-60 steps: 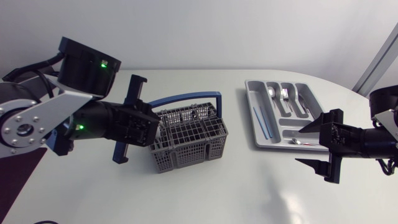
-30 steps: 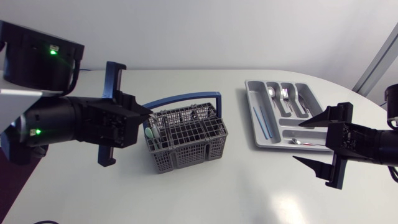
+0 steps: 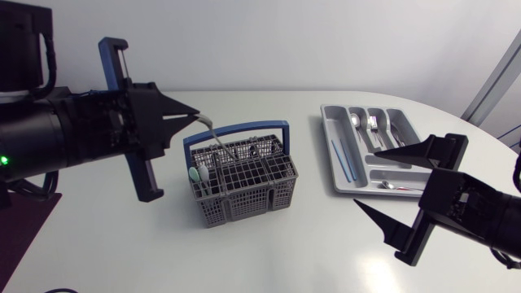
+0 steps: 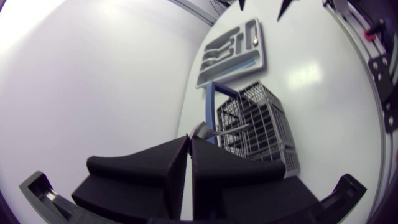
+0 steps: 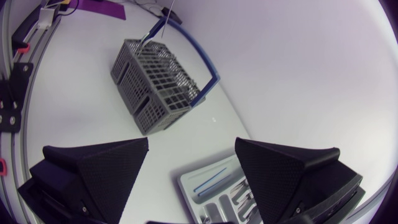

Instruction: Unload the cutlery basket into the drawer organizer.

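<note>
Cutlery basket (image 3: 244, 183) — mid white table (image 3: 163, 252)

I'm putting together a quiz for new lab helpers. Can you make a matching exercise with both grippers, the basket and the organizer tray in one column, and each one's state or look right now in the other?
Things
1. left gripper
2. right gripper
3. basket
4. tray

States
A. grey mesh with a blue handle
B. open, holding nothing
C. split into long compartments, with two thin blue sticks in one
D. shut on a silver utensil

Pairs: 1-D, 2-B, 3-A, 4-C
</note>
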